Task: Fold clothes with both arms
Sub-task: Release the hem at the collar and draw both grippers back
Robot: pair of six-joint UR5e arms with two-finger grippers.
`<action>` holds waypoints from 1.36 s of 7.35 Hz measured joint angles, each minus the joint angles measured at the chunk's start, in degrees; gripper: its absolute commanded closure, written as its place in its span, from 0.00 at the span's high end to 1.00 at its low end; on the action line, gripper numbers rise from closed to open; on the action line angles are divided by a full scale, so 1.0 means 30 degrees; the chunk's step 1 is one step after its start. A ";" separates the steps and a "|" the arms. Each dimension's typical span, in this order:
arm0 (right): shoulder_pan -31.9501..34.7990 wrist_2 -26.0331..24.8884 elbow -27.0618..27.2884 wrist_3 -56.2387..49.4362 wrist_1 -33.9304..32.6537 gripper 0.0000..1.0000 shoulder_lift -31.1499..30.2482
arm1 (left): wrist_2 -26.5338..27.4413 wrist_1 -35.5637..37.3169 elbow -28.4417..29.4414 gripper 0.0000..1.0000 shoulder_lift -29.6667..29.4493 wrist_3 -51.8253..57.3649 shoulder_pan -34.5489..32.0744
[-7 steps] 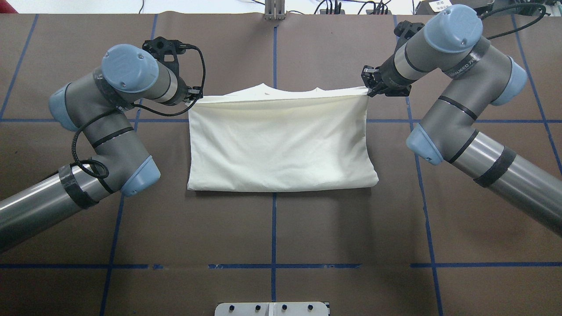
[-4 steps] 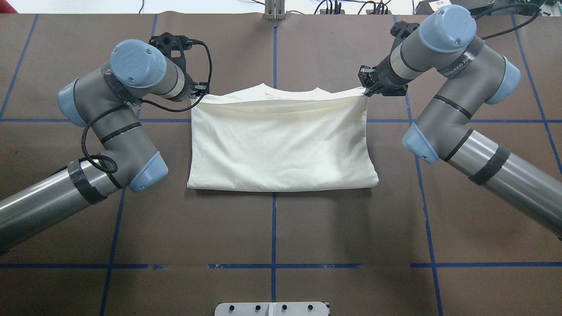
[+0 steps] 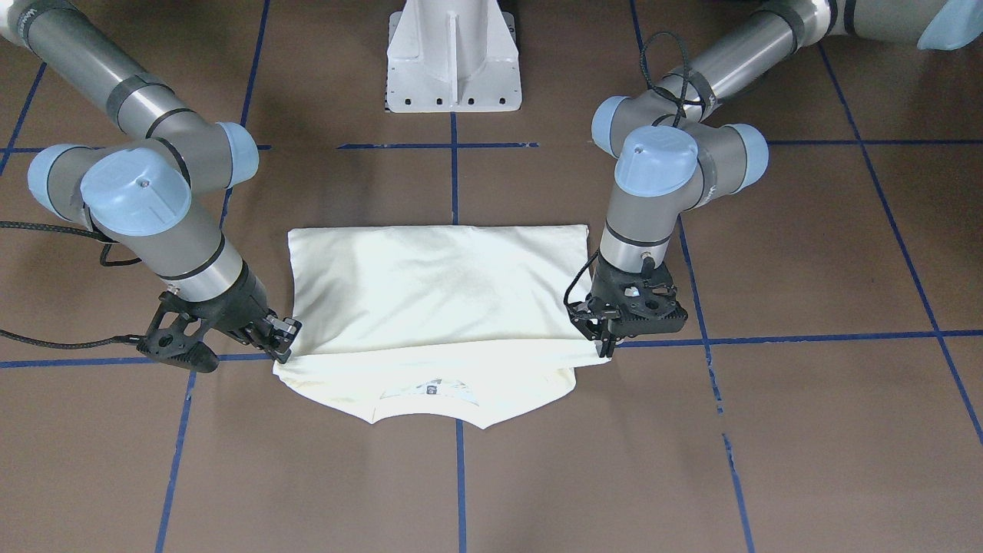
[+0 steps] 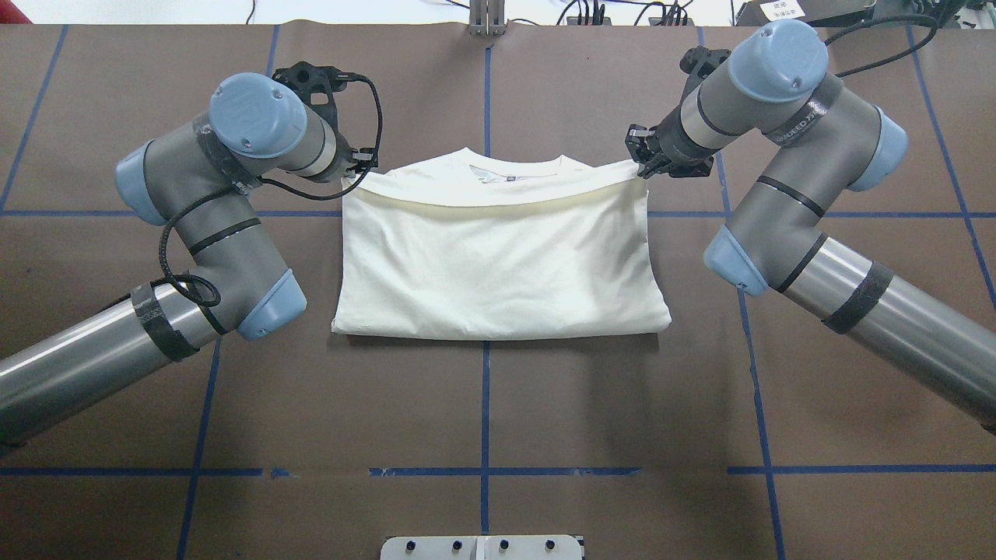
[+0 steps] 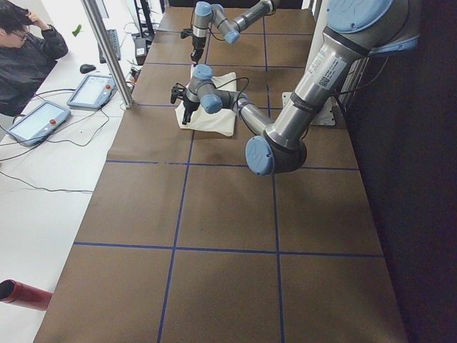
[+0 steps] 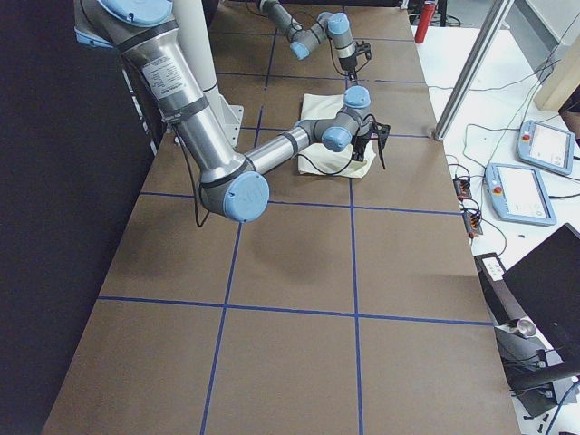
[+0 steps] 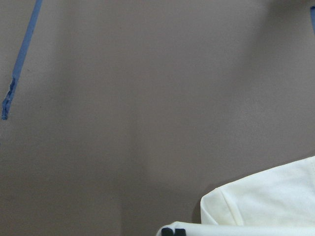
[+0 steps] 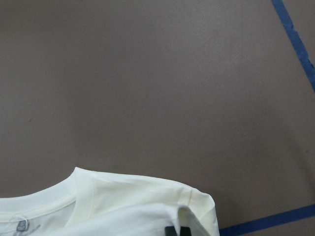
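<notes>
I see the shirt [image 4: 498, 264] lying folded, plain side up, at the centre of the worktop [image 4: 622, 404]. The left claw [image 3: 605, 347] and right claw [image 3: 282, 346] each pinch 1 corner of its folded-over edge, near the collar [image 4: 513, 166].

Brown-covered desk [image 4: 350, 404] with a blue tape grid [image 4: 484, 412], workstation clutter alongside.
White pedestal base [image 3: 453, 57] stands at the desk's robot-side edge, on the centre tape line. Black cables [image 4: 591, 12] bunch beyond the far edge. On the white side surface [image 5: 43, 171]: person [image 5: 28, 53] in a dark top, hand at head; one tablet-like pendant [image 5: 93, 91], a second [image 5: 36, 120] nearer the camera, both cabled; mouse [image 5: 87, 68]; slanted metal pole [image 5: 107, 50]. Red cylinder [image 5: 21, 294] at the near corner. Dark screen [image 6: 548, 276] in the right view, type unclear.
</notes>
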 measured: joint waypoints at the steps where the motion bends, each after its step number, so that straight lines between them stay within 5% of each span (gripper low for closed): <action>1: -0.0064 -0.0051 0.0033 -0.0103 0.0013 1.00 -0.0101 | 0.0031 -0.0002 -0.0007 1.00 0.0033 0.0053 0.0026; 4: -0.0065 -0.0004 0.0713 -0.0718 -0.0040 1.00 -0.0320 | -0.0070 0.0132 -0.0753 1.00 0.0060 0.0603 0.0001; 8: -0.3259 -0.1763 0.6089 -0.0099 -0.0238 0.98 -0.5108 | -0.0517 0.2053 -0.3934 1.00 0.0362 0.0534 0.0049; 9: -0.4184 -0.2395 0.6322 -0.0075 -0.0249 0.91 -0.5567 | -0.0615 0.2185 -0.4206 1.00 0.0502 0.0494 0.0055; 10: -0.4732 -0.2660 0.6359 -0.0074 -0.0270 0.53 -0.5741 | -0.0664 0.2232 -0.4346 1.00 0.0566 0.0485 0.0056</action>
